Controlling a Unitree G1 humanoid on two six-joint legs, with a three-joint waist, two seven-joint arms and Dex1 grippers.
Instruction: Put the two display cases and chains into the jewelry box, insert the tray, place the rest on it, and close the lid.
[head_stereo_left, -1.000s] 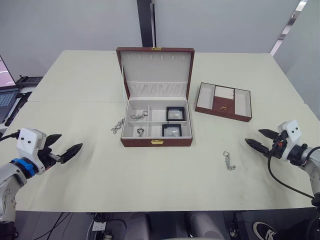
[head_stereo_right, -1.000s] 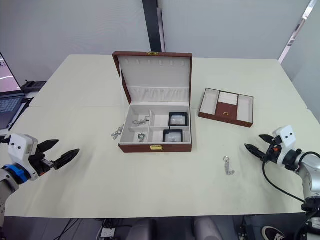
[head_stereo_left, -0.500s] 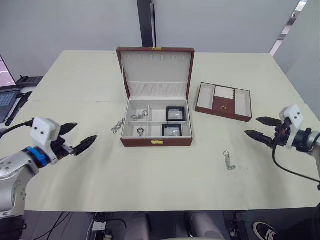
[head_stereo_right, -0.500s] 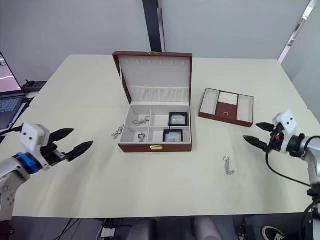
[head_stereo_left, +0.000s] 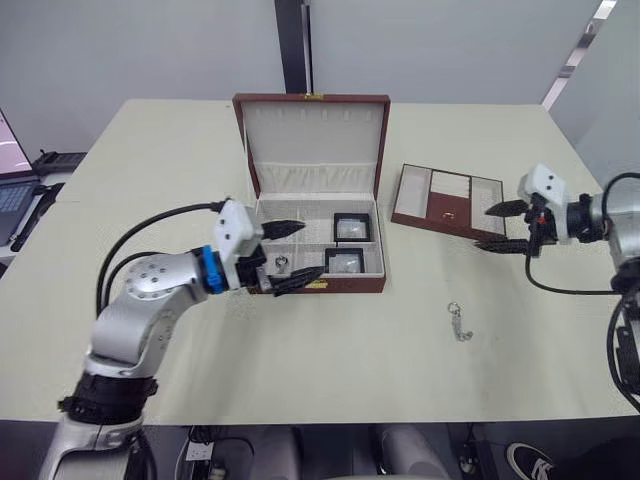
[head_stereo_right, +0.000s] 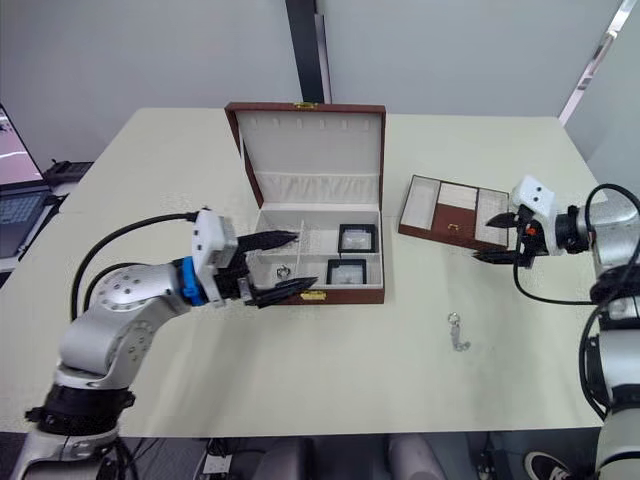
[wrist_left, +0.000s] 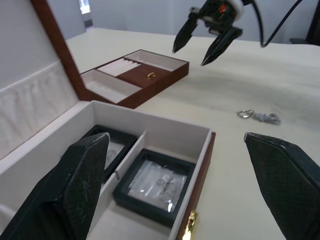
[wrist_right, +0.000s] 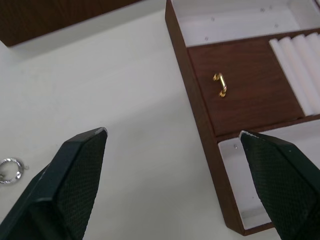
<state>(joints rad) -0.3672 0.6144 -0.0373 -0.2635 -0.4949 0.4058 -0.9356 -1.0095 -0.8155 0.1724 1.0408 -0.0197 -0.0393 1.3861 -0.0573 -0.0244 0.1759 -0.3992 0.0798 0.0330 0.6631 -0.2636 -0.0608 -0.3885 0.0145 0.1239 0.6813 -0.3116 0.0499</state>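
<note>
Nearest me, one chain (head_stereo_left: 458, 322) lies loose on the table (head_stereo_left: 330, 370), right of centre, well apart from everything. L claw (head_stereo_left: 295, 255) is wide open, holding nothing, hovering at the near-left corner of the jewelry box (head_stereo_left: 314, 284); one finger reaches over the box's left compartments, the other sits by the front wall near the gold clasp (head_stereo_left: 314, 284). Inside the box I see the two display cases (head_stereo_left: 344, 261) in the right-side compartments, one behind the other, and a chain (head_stereo_left: 281, 263) in a left compartment. The lid (head_stereo_left: 313, 144) stands upright at the far side. R claw (head_stereo_left: 497, 227) is open too, empty, just at the near-right edge of the tray (head_stereo_left: 447, 203), which sits on the table right of the box, apart from it. Tray's gold knob (wrist_right: 220, 84) on the brown flap is untouched.
</note>
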